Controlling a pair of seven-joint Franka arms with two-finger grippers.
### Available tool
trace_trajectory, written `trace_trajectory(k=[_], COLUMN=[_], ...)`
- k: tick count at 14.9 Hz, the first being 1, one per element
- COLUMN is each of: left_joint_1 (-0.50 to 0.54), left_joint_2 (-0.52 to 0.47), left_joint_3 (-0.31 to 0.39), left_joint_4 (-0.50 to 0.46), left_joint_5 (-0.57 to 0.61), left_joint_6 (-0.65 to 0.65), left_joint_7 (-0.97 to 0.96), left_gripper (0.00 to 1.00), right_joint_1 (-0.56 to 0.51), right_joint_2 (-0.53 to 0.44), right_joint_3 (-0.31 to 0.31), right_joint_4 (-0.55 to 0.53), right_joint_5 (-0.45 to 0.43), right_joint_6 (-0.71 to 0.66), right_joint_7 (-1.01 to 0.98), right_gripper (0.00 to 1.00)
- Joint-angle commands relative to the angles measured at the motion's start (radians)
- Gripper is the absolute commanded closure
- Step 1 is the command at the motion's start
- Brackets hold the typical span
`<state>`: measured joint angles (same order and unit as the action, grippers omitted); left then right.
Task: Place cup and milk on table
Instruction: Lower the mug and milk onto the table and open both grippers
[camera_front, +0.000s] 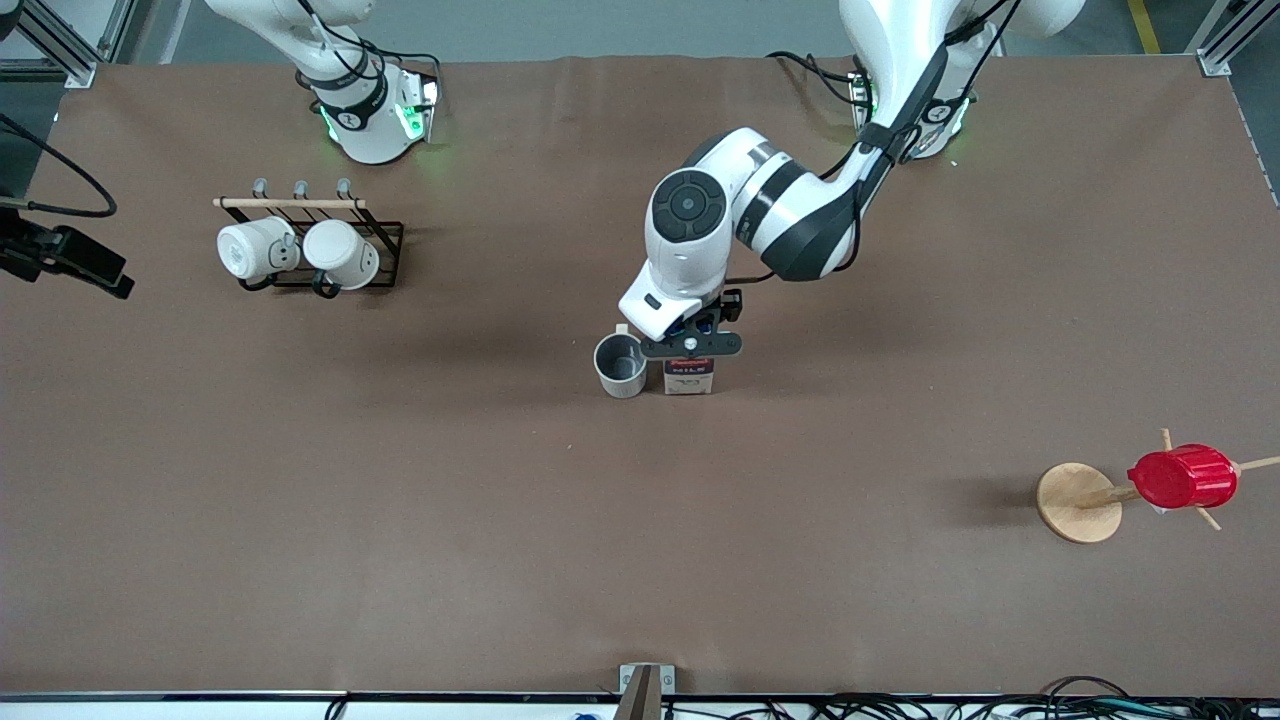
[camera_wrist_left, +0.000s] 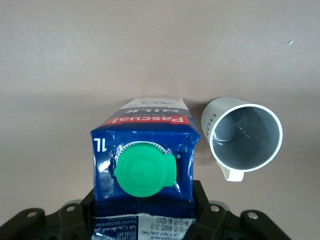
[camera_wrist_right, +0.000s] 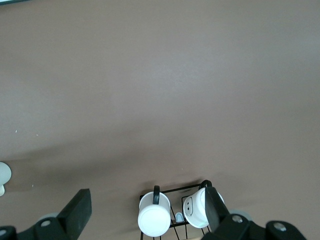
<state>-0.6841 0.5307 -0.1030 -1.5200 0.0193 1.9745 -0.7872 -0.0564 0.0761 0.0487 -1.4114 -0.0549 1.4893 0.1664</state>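
The milk (camera_front: 690, 379), a dark-blue and white carton with a green cap, stands upright at the middle of the brown table (camera_front: 400, 520). My left gripper (camera_front: 692, 346) is shut on the carton's top. In the left wrist view the milk (camera_wrist_left: 145, 150) sits between the black fingers (camera_wrist_left: 204, 202), which press on its sides. The cup (camera_front: 621, 365), cream-white with a grey inside, stands upright on the table right beside the milk, toward the right arm's end; it also shows in the left wrist view (camera_wrist_left: 245, 137). My right gripper (camera_wrist_right: 146, 200) is open and empty, up over the mug rack, at the edge of the front view.
A black wire rack (camera_front: 385, 235) with two white mugs (camera_front: 300, 250) stands near the right arm's base. A red ribbed cup (camera_front: 1182, 477) hangs on a wooden stand (camera_front: 1078, 502) toward the left arm's end, nearer the front camera. My black right gripper juts in at the right arm's end.
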Motion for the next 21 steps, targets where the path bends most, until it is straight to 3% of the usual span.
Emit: trace_trajectory(k=[1,6,10,15,21], left_joint_1=[-0.005,-0.005,-0.005,0.014,0.147], left_joint_2=[0.018,0.019,0.017,-0.07,-0.23], left_joint_3=[0.002,0.002,0.002,0.002,0.002], left_joint_4=[0.021,0.015,0.015,0.018,0.008], left_joint_5=[-0.012,-0.013,-0.012,-0.015,-0.029], left_joint_6=[0.018,0.03,0.029,0.015,-0.097], left_joint_7=[0.006,0.008,0.032,0.028,0.097], left_gripper=[0.29,0.22,0.0,0.0,0.0], right_joint_1=[-0.002,-0.002,-0.002,-0.002,0.006], right_joint_2=[-0.004,-0.004,-0.004,-0.004,-0.003], right_joint_3=[-0.003,-0.003,-0.003,-0.001,0.003], right_joint_4=[0.003,0.002,0.002,0.002,-0.004], right_joint_5=[0.02,0.02,0.02,0.021,0.026], right_joint_6=[-0.009,-0.012,-0.015,-0.021,0.006], right_joint_7=[-0.042,-0.042,-0.044,-0.042,-0.041], right_gripper=[0.0,0.0,0.0,0.0,0.0])
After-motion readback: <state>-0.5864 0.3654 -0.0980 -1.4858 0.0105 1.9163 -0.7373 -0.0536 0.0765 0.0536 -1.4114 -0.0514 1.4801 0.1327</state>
